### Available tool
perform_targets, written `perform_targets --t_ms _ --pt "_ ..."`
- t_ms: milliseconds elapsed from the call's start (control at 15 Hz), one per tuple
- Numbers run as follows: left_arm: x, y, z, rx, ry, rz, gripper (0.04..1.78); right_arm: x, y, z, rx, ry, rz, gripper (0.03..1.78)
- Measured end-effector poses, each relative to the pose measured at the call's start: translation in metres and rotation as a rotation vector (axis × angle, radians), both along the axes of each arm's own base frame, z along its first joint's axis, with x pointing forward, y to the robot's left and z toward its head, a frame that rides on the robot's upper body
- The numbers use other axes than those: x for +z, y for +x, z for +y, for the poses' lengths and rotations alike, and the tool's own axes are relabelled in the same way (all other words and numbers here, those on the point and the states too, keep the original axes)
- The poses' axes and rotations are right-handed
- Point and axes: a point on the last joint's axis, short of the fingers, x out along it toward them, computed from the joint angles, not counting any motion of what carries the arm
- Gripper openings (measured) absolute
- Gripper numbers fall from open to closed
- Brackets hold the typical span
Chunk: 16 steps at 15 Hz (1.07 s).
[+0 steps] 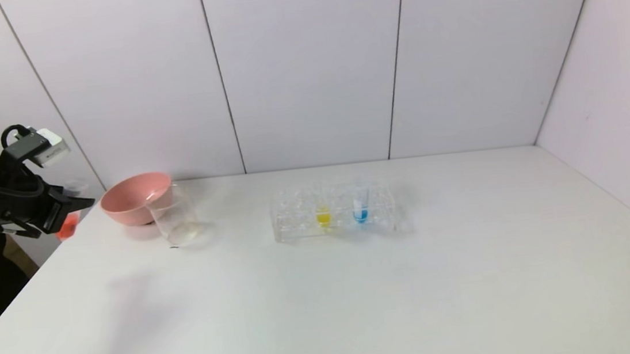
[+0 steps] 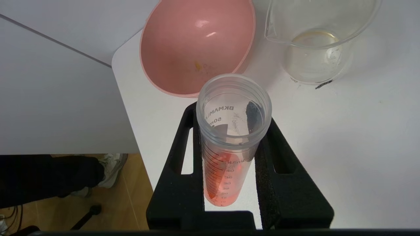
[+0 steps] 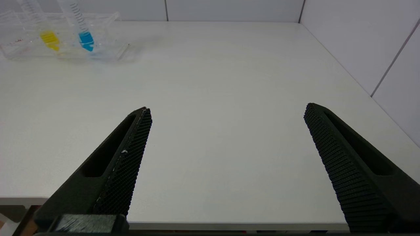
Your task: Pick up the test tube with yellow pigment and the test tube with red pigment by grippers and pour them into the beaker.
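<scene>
My left gripper (image 1: pixel 67 209) is shut on the test tube with red pigment (image 2: pixel 229 137) and holds it upright in the air at the table's far left corner, left of the pink bowl; the red liquid shows in the head view too (image 1: pixel 68 224). The clear beaker (image 1: pixel 175 216) stands on the table just right of the bowl, and shows in the left wrist view (image 2: pixel 316 39). The test tube with yellow pigment (image 1: pixel 323 214) stands in the clear rack (image 1: pixel 333 213) at mid-table, also in the right wrist view (image 3: pixel 49 37). My right gripper (image 3: pixel 228 113) is open and empty over the table's near edge, out of the head view.
A pink bowl (image 1: pixel 133 199) sits at the far left, close beside the beaker; it shows in the left wrist view (image 2: pixel 197 46). A blue-liquid tube (image 1: pixel 360 210) stands in the rack right of the yellow one. White walls close the back and right sides.
</scene>
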Motion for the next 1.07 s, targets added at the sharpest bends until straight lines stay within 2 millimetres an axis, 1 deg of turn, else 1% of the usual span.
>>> perform_targets --t_ms 267,400,667,1067 --pt "0.003 0.001 -0.001 -0.023 -0.011 -0.014 0.45 0.0 0.0 0.0 0.0 0.0 0.0 1.7" --pt "0.006 0.005 -0.006 -0.041 -0.012 -0.011 0.45 0.0 0.0 0.0 0.0 0.0 0.0 1.7" --pt "0.009 0.007 -0.012 -0.071 -0.01 0.043 0.45 0.0 0.0 0.0 0.0 0.0 0.0 1.7" --pt "0.011 0.019 -0.018 -0.122 0.016 0.067 0.45 0.0 0.0 0.0 -0.001 0.0 0.0 1.7"
